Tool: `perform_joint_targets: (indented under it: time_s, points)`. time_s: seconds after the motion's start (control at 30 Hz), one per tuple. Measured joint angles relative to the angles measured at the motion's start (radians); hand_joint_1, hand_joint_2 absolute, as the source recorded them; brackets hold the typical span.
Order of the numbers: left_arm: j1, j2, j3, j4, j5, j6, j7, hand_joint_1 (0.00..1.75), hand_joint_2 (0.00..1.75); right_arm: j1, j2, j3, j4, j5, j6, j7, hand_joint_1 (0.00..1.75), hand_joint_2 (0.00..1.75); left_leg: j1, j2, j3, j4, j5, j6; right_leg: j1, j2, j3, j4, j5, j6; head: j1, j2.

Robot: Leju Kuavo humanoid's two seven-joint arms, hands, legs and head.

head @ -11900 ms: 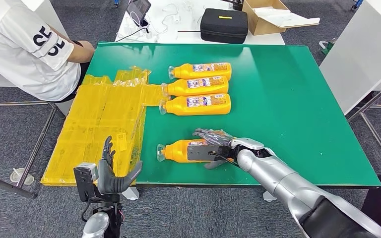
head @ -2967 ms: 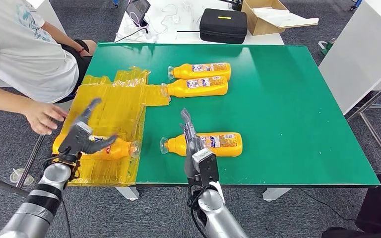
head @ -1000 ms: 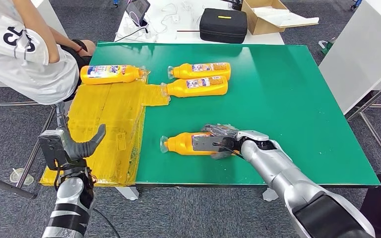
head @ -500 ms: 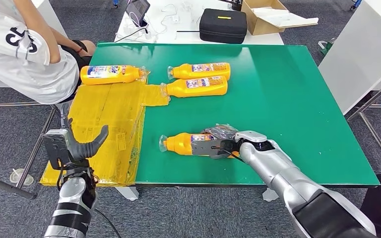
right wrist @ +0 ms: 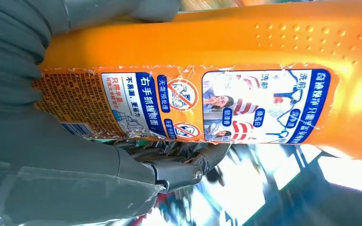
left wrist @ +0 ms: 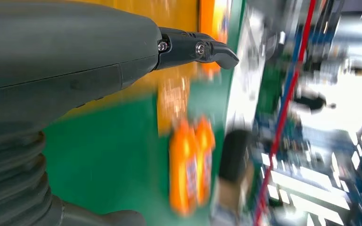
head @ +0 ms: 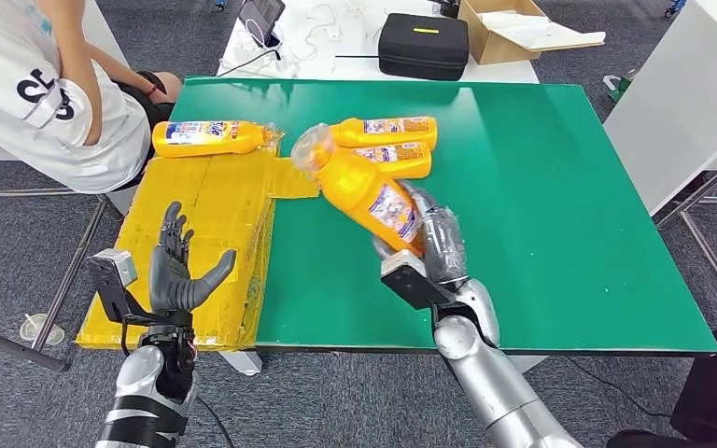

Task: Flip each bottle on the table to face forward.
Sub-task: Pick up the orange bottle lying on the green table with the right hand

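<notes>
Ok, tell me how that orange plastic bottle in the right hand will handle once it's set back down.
The orange plastic bottle looks rigid, holding shape in the right hand. Its rounded body could probably roll on the smooth green table. The glossy label may feel slippery to the fingers.

Held bottle (head: pixel 366 193): in right hand (head: pixel 434 245), above counter (head: pixel 560 205)
Bottle pair (head: pixel 387 145): behind it (side by side)
Fourth bottle (head: pixel 207 138): far left, on sheet (head: pixel 205 233)
</notes>
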Motion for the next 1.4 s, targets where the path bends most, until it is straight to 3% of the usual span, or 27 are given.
perform_joint_targets:
  time_s: [0.2, 0.53, 0.87, 1.4]
  points:
    - [0.001, -0.004, -0.036, -0.034, 0.055, -0.052, 0.03, 0.0, 1.75, 0.077, 0.036, -0.131, -0.122, -0.024, -0.008, -0.066, 1.75, 1.75, -0.002, 0.001, 0.001, 0.0, 0.0, 0.0, -0.002, 0.001, 0.0, 0.0, 0.001, 0.001, 0.0, 0.0]
    - [0.002, -0.003, -0.105, -0.045, 0.188, -0.226, 0.075, 0.0, 1.75, 0.106, 0.072, -0.186, -0.118, -0.047, 0.065, -0.147, 1.75, 1.75, -0.001, 0.002, 0.0, 0.0, 0.001, 0.001, -0.001, 0.001, 0.0, 0.0, 0.001, 0.001, 0.0, 0.0]
    - [-0.018, 0.001, -0.203, -0.023, 0.238, -0.332, 0.095, 0.0, 1.75, 0.085, 0.184, -0.06, 0.153, 0.026, 0.112, -0.213, 1.75, 1.75, 0.0, 0.002, 0.0, 0.0, 0.001, 0.001, 0.0, 0.001, -0.001, 0.0, 0.001, 0.0, 0.0, 0.0]
    - [-0.073, 0.013, -0.253, 0.06, 0.186, -0.306, 0.094, 0.0, 1.75, 0.029, 0.241, 0.031, 0.308, 0.023, 0.096, -0.199, 1.75, 1.75, 0.0, 0.002, -0.001, 0.0, 0.001, 0.001, 0.0, 0.001, -0.001, 0.0, 0.001, 0.0, 0.0, 0.0]
